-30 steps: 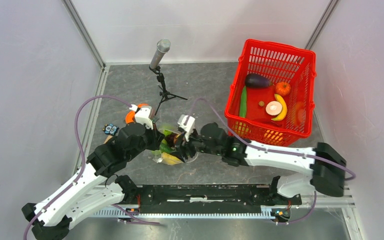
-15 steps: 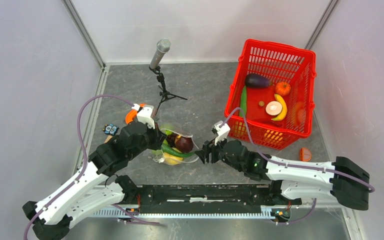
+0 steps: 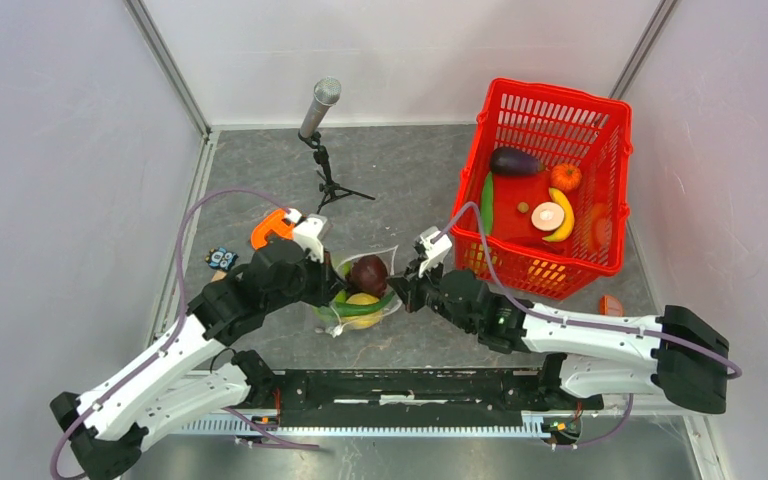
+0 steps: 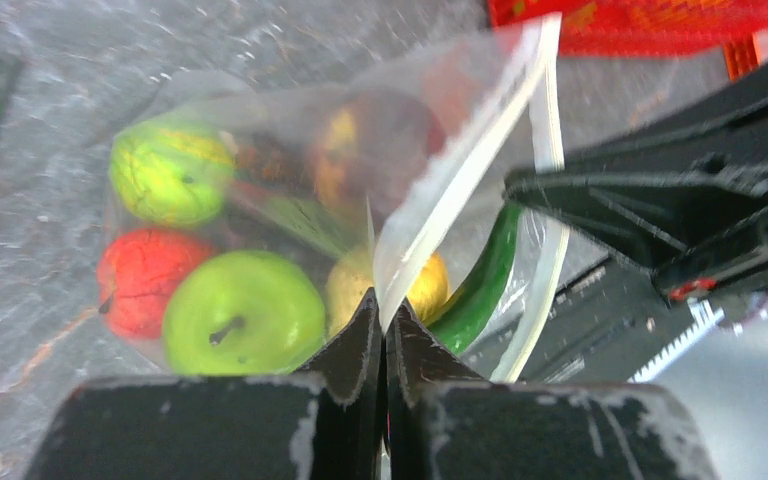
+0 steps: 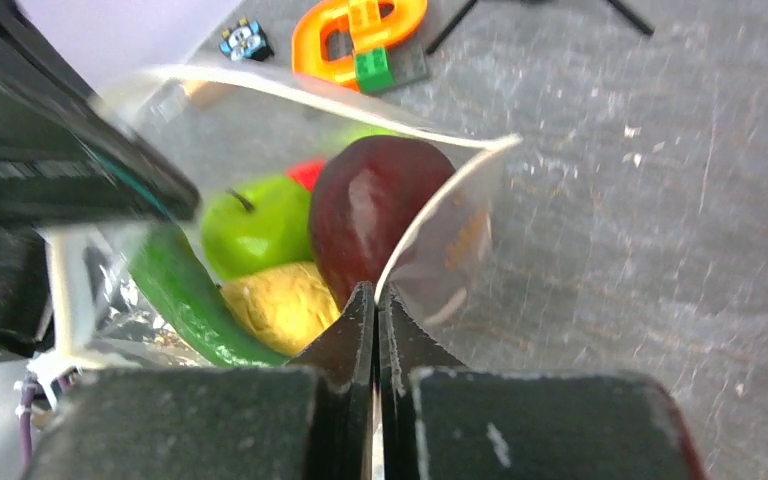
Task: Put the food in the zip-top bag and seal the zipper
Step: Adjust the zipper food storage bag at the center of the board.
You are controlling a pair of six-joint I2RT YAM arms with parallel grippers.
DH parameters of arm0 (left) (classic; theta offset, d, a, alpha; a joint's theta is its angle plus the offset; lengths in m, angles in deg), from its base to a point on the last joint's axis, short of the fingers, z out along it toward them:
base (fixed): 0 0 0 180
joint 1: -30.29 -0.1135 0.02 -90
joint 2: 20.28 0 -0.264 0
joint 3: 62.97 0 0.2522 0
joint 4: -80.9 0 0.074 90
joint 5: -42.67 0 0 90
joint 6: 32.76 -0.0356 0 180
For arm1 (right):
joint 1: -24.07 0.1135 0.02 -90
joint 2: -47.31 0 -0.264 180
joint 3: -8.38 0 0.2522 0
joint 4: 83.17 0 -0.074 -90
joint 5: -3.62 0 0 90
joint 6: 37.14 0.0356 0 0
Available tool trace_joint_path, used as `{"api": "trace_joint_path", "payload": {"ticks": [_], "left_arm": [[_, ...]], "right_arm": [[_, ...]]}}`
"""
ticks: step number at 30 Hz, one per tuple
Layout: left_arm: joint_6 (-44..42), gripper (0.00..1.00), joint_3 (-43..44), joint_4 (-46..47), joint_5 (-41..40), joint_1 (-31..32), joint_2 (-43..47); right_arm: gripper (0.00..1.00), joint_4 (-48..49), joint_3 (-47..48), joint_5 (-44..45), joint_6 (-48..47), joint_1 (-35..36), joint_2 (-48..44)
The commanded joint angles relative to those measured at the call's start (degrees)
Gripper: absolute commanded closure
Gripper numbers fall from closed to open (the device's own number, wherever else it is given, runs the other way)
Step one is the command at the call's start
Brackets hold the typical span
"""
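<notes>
The zip-top bag (image 3: 380, 262) lies between my two arms with its mouth open. Inside it is food: a green apple (image 4: 243, 310), a red piece (image 4: 140, 275), a yellow lemon (image 5: 280, 300), a long green vegetable (image 5: 185, 290) and a dark red fruit (image 5: 375, 205). My left gripper (image 4: 382, 305) is shut on the bag's left rim. At the opposite rim, by the dark fruit, my right gripper (image 5: 375, 295) is shut on the plastic. The zipper (image 4: 552, 120) runs as a pale strip along the open edge, its two sides apart.
A red mesh basket (image 3: 600, 110) at the back right holds more toy fruit. A microphone on a small tripod (image 3: 322, 105) stands behind the bag. An orange tape holder (image 3: 270, 228) lies by the left arm. A small orange piece (image 3: 611, 303) lies in front of the basket.
My right gripper left the bag open-jawed, then came back and shut on the bag's right rim. The dark red fruit now rests in the bag. The left arm and bag shifted slightly right.
</notes>
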Motion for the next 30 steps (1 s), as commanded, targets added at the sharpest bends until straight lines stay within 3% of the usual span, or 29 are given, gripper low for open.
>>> {"api": "trace_joint_path", "payload": {"ticks": [1,6,10,13,15,18,21,25,30], "left_arm": [[-4.45,0.98,4.35,-0.65,12.15,0.12,-3.31],[-2.11,0.98,6.53,0.99,13.62,0.08,-2.77],[4.55,0.98,5.85,8.98,15.1,0.08,0.06],[8.07,0.97,5.11,14.16,15.57,0.07,2.17],[6.82,0.97,6.83,9.98,11.1,0.08,2.24],[4.76,0.96,8.28,-0.41,-3.1,0.08,2.19],[3.81,0.96,7.55,-3.91,-5.78,0.08,2.6],[3.35,0.96,6.92,-2.65,0.02,0.08,0.51],[3.77,0.96,6.28,5.21,14.28,0.08,-1.27]], "right_arm": [[1.0,4.24,7.45,-0.39,-7.41,-0.73,-2.85],[1.0,2.88,12.22,-9.58,-9.15,-2.7,0.26],[1.0,0.13,16.42,-12.75,-9.98,-4.96,3.57],[1.0,-2.93,21.33,-21.21,-11.0,-7.75,6.53],[1.0,-8.72,25.33,-17.32,-13.13,-8.02,8.02],[1.0,-14.0,27.54,-5.72,-14.14,-8.24,8.32],[1.0,-13.04,27.67,-12.04,-15.71,-9.78,7.41],[1.0,-20.09,36.19,-23.86,-19.02,-10.31,11.52],[1.0,-9.87,33.76,-29.26,-14.06,-12.21,12.17]]}}
